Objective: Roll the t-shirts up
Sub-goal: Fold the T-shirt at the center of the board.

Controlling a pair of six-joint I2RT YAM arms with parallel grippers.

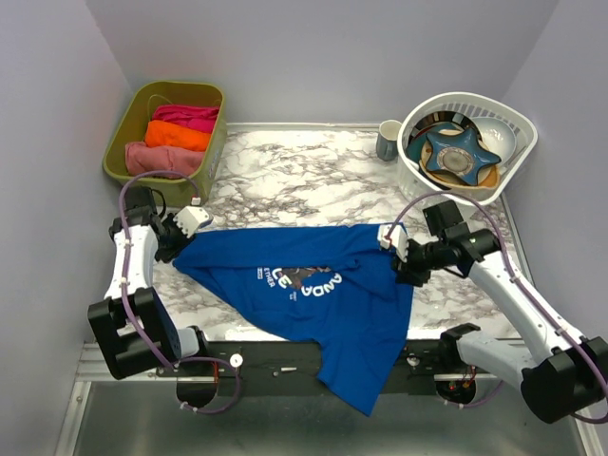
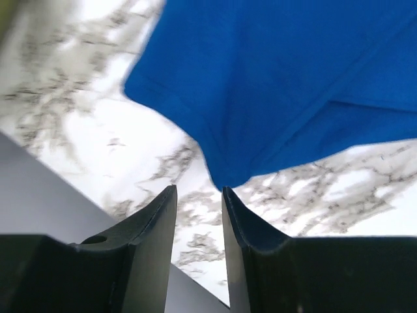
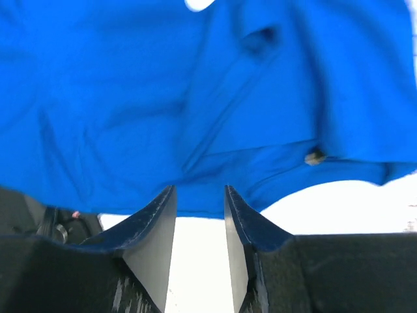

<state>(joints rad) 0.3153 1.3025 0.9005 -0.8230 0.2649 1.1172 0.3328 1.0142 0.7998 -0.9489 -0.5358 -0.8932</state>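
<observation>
Left gripper point(image 2: 199, 189) released, fingers parted by a narrow gap with marble showing through, nothing between them. One pointed corner of the blue t-shirt point(image 2: 293, 78) ends just beyond the tip of one finger; touching or not, cannot tell. Top view: left gripper point(image 1: 185, 226) sits near the left edge of the counter point(image 1: 304, 180), at the shirt's left corner. Right gripper point(image 3: 200, 189) also released, narrow gap, bare counter seen between the fingers, hem of the blue t-shirt point(image 3: 195, 85) just past the tips and not pinched. Top view puts the right gripper point(image 1: 394, 242) toward the right edge, at the shirt's far right corner. Blue t-shirt point(image 1: 313, 285) lies spread and wrinkled across the near middle of the counter between the two grippers, chest print point(image 1: 299, 280) facing up, its lower part draped over the near edge. Far left corner: green bin point(image 1: 179, 86) holding magenta roll point(image 1: 185, 116), orange roll point(image 1: 176, 135) and pink roll point(image 1: 161, 157), side by side. Far right corner: white basket point(image 1: 465, 98) with dishes, a blue star-shaped dish point(image 1: 461, 157) on top. Grey mug point(image 1: 389, 141) stands just beside the basket on its left.
</observation>
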